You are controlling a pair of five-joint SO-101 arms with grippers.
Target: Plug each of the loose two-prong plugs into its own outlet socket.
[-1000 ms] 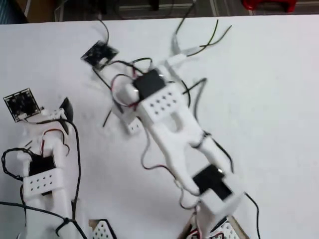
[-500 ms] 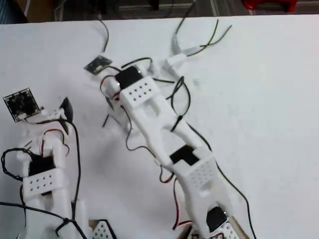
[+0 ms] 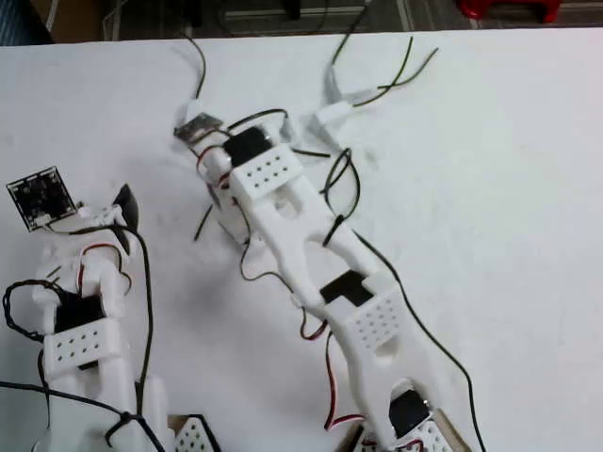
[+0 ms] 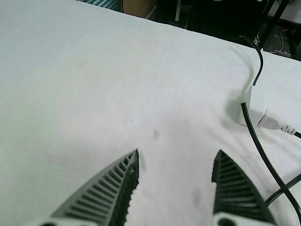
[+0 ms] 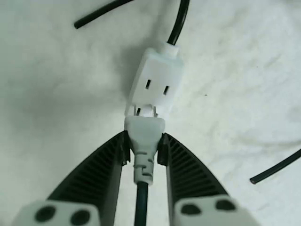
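Pinching the white two-prong plug (image 5: 144, 131) in my right gripper (image 5: 143, 142), I'm risking shoving the loose white socket block (image 5: 155, 82) toward twelve o'clock, prongs missing slots.

We saw the table (image 4: 94, 70) covered in something matt white, slightly fuzzy and creased like cloth. The plug (image 5: 143, 132) and outlet socket (image 5: 155, 80) looked like smooth white plastic with a faint sheen. The cords (image 5: 180, 19) were smooth black, and the left gripper (image 4: 177, 157) was ribbed matt dark plastic.
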